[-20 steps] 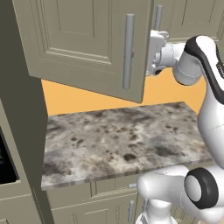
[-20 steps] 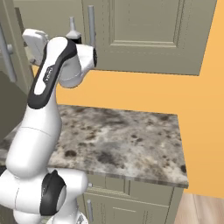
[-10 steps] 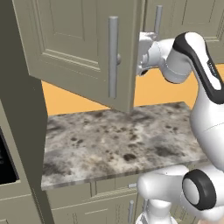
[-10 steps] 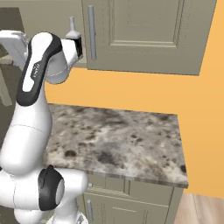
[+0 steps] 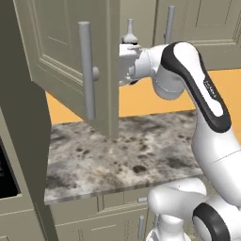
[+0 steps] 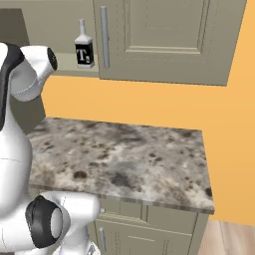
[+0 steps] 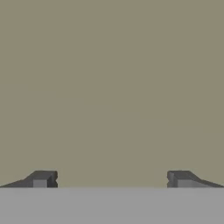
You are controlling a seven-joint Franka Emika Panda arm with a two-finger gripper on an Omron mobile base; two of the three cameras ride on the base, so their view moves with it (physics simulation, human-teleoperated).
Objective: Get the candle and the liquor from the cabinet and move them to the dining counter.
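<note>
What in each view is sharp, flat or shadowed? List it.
Left base view: cabinet door crisp, marble worktop softly shaded. Right base view: liquor label legible, no glare. Hand view: flat featureless beige beyond the open gripper, no shadow.

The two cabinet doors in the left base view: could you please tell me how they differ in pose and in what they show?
The left cabinet door is swung open toward the camera, while the right cabinet door lies shut, flush with the cabinet front. The open one exposes its edge and stands over the marble worktop; the shut one does not. The arm's hand sits behind the open door. Both are grey-beige, panelled, with vertical grey bar handles.
</note>
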